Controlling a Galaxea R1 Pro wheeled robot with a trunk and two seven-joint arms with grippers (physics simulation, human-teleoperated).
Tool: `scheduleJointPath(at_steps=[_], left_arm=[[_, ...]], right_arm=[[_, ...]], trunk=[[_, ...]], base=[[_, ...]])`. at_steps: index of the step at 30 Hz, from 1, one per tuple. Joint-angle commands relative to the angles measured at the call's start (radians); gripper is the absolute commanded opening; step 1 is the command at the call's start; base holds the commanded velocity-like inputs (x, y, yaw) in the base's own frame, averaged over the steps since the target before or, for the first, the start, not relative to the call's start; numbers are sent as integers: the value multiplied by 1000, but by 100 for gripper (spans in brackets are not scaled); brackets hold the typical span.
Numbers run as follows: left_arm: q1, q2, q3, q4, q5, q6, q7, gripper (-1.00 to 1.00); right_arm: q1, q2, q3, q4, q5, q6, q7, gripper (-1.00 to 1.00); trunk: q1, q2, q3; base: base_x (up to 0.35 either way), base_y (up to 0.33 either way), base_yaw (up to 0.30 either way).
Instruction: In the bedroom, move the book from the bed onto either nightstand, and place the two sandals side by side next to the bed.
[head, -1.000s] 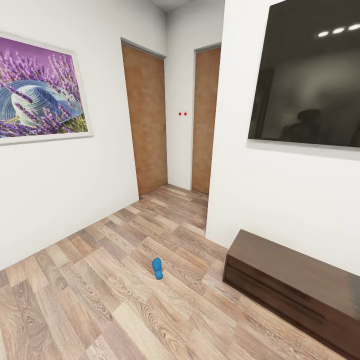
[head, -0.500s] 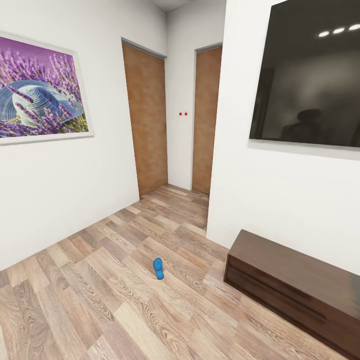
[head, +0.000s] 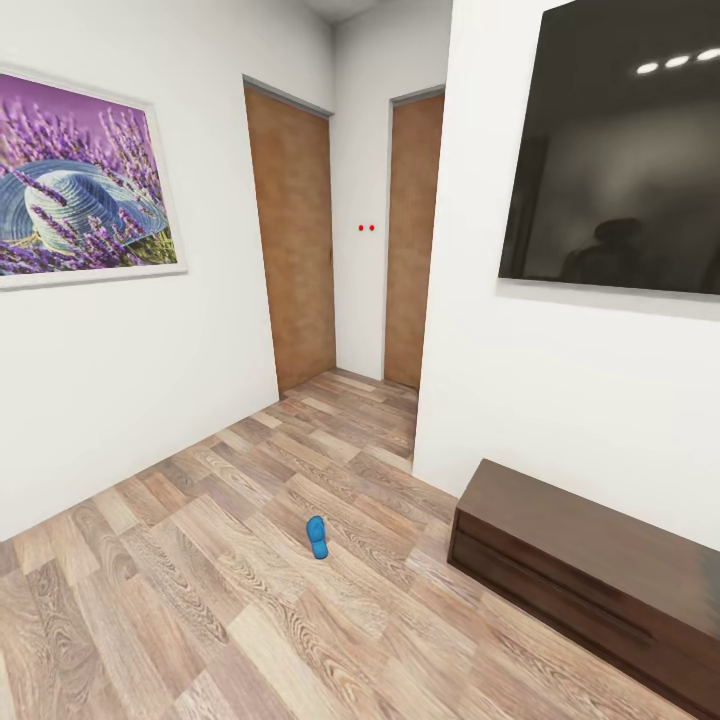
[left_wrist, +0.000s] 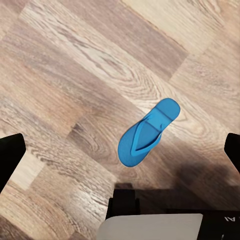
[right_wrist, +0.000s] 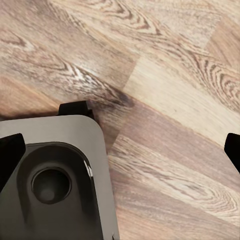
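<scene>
One blue sandal (head: 316, 536) on open floor (head: 200, 600) — bench cabinet (head: 590, 570) well apart.

A single blue sandal (head: 316, 536) lies flat on the wood-plank floor (head: 200, 600), just below the middle of the view, its length running roughly 12 to 6 o'clock. At 4 o'clock from it, well apart, a long low dark cabinet (head: 590, 570) stands against the white wall. Above the cabinet, at 2 o'clock, hangs a large dark screen (head: 615, 150). At 10 o'clock a lavender picture (head: 80, 180) hangs on the left wall. Two brown doors (head: 292, 240) stand at 12 o'clock in a short recess, two small red dots (head: 366, 228) on the wall between them.
</scene>
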Motion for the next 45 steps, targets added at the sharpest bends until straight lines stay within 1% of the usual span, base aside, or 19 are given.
scheduleJointPath(at_steps=[1, 14, 35, 45], left_arm=[[0, 0, -1, -2, 0, 6, 2, 100], [0, 0, -1, -2, 0, 6, 3, 100], [0, 0, -1, -2, 0, 6, 4, 100], [0, 0, 0, -2, 0, 6, 4, 100]], right_arm=[[-1, 0, -5, 1, 0, -4, 0, 100], [-1, 0, -5, 1, 0, -4, 0, 100], [-1, 0, -5, 1, 0, -4, 0, 100], [-1, 0, -5, 2, 0, -4, 0, 100]], trunk=[[0, -1, -1], [0, -1, -1], [0, -1, -1], [0, -1, -1]], base=[[0, 0, 0], [0, 46, 0], [1, 7, 0], [76, 72, 0]])
